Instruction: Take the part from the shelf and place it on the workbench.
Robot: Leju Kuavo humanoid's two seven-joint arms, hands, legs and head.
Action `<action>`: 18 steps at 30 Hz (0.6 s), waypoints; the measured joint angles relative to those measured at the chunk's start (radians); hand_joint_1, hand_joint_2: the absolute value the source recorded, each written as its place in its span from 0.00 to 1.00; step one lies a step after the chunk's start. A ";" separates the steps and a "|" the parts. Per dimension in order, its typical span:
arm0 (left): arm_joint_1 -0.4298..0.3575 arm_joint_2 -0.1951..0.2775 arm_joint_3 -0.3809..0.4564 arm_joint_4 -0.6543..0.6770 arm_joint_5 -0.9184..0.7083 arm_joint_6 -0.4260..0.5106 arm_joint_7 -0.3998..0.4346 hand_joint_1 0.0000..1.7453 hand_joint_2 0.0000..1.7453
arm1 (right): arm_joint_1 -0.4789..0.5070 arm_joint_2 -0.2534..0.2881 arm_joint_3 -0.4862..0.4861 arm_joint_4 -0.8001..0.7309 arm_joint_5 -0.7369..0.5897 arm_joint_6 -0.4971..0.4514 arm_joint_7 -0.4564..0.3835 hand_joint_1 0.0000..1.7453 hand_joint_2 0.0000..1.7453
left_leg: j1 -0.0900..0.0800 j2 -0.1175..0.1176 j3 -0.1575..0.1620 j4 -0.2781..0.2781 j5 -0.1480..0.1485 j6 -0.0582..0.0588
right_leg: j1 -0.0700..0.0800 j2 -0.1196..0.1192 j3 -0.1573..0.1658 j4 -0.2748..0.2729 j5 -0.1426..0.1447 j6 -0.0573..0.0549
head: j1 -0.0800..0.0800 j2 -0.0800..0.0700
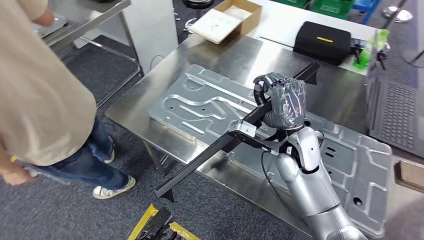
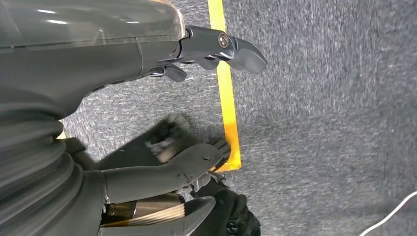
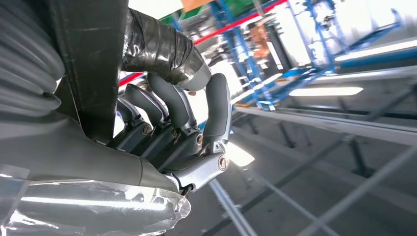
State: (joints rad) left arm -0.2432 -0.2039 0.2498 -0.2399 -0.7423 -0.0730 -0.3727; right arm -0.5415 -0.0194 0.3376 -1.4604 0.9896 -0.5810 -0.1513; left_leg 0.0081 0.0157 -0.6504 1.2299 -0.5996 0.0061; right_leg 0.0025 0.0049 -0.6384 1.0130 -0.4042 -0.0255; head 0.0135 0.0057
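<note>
Clearly, our right hand [image 1: 282, 100] grips the part [image 1: 235, 137] — a long black bar slanting over the steel surface [image 1: 150, 95] and its pressed metal panel [image 1: 200, 102]. Our left hand [image 2: 196, 98] hangs over grey floor [image 2: 319, 123] — fingers apart, holding nothing — while a person [image 1: 40, 90] stands beside the surface.

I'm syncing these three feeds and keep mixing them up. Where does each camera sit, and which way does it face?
Head view: high on the body, facing forward and down at the steel workbench; shows the right hand gripping the long black part.
Left wrist view: behind the left hand, facing carpet with yellow tape.
Right wrist view: behind the right hand, facing upward to blue racking.
Shared: head and right wrist views both show that hand and part.
</note>
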 joint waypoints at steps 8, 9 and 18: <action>0.003 0.008 0.001 0.000 0.001 -0.001 -0.003 0.00 1.00 | 0.013 -0.001 -0.019 0.037 0.000 0.000 0.007 1.00 1.00 | 0.012 -0.091 0.052 -0.176 0.129 0.003 | -0.010 0.110 -0.019 0.034 -0.008 0.023 | 0.000 0.000; 0.002 0.008 0.001 0.000 0.001 -0.001 -0.004 0.00 1.00 | 0.013 -0.002 -0.023 0.041 0.000 0.000 0.010 1.00 1.00 | 0.010 -0.088 0.054 -0.180 0.129 0.007 | -0.011 0.121 -0.024 0.034 -0.004 0.030 | 0.000 0.000; 0.006 0.013 0.001 0.000 0.004 0.000 -0.005 0.00 1.00 | 0.020 -0.010 -0.060 0.084 -0.004 0.014 0.062 1.00 1.00 | 0.006 -0.012 0.059 -0.201 0.145 0.039 | -0.024 0.000 -0.137 0.268 -0.103 0.070 | 0.001 0.000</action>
State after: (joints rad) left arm -0.2373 -0.1913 0.2510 -0.2399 -0.7384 -0.0729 -0.3780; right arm -0.5219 -0.0290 0.2779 -1.3767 0.9855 -0.5666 -0.0897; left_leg 0.0138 0.0034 -0.5911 1.0293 -0.4550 0.0454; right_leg -0.0219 0.0045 -0.7750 1.2809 -0.5067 0.0448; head 0.0144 0.0057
